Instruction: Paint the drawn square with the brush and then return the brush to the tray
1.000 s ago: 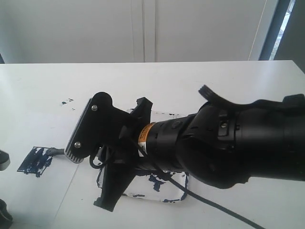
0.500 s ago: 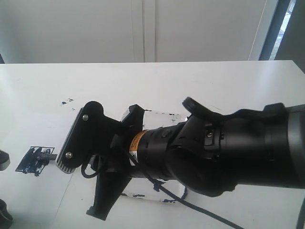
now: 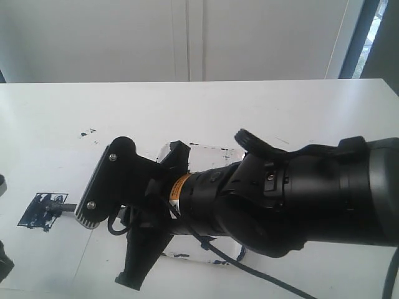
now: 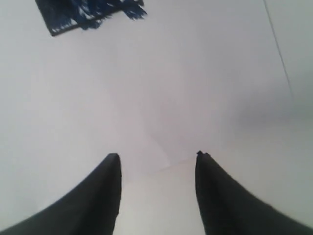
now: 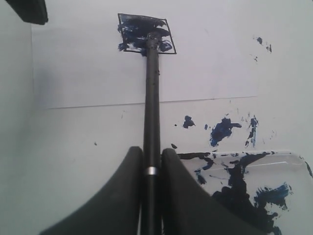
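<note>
We pinch the brush [image 5: 152,98] at mid-shaft in our right gripper [image 5: 152,152], its tip on the drawn square [image 5: 145,33]. We judge it light, stiff and thin enough to twist. Our left gripper [image 4: 157,159] hangs spread and empty near that square.

Brush [image 5: 152,98] tip on blue-daubed sq. [image 5: 132,25]

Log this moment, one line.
step: painting | right end effector: shut on brush | brush tip: on drawn square | left end effector: open, empty | tray: brush not returned
</note>
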`<act>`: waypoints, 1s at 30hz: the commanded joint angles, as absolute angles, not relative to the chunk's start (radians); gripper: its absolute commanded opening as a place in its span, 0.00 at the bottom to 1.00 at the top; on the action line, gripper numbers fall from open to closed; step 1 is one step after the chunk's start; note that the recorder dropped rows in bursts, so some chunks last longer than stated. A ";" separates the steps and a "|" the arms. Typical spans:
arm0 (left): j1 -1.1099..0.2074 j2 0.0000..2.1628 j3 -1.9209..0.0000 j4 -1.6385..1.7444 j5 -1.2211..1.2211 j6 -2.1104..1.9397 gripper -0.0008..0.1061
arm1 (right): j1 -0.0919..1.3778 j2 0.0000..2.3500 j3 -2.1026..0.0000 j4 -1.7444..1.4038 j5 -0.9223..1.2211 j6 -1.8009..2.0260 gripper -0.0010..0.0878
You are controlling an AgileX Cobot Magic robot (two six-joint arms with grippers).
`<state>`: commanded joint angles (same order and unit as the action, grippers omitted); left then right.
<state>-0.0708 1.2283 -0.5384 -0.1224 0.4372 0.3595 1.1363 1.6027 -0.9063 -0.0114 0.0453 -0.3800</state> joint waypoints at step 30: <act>-0.073 1.741 -0.943 -0.106 0.070 0.131 0.49 | 1.171 1.469 -0.906 -0.011 0.128 -0.380 0.01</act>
<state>-0.0729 1.7413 -0.9428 -0.1064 0.0705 0.1305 1.1712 1.4688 -0.9063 -0.0114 0.1282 -0.3799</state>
